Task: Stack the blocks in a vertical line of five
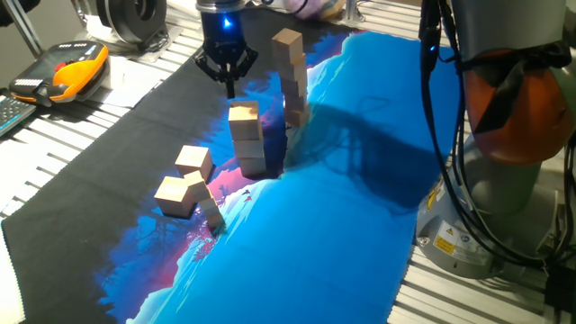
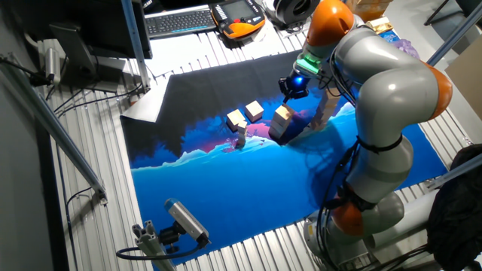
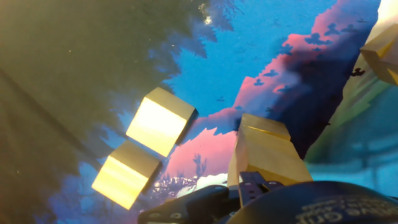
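Observation:
A short stack of tan blocks (image 1: 247, 139) stands mid-mat; it also shows in the other fixed view (image 2: 282, 120) and the hand view (image 3: 264, 152). A taller stack of blocks (image 1: 290, 76) stands behind it and shows at the right edge of the hand view (image 3: 382, 53). Two loose blocks lie to the left of the short stack (image 1: 193, 162) (image 1: 177, 196); the hand view shows them side by side (image 3: 160, 120) (image 3: 126, 173). My gripper (image 1: 229, 85) (image 2: 292, 86) hangs just above and behind the short stack. Its fingers look closed together and hold nothing.
A blue, pink and black mat (image 1: 342, 216) covers the table. A small tan upright piece (image 1: 211, 216) stands by the loose blocks. An orange-and-black handheld device (image 1: 67, 72) lies at the far left beyond the mat. The arm's base (image 1: 504, 180) stands at the right.

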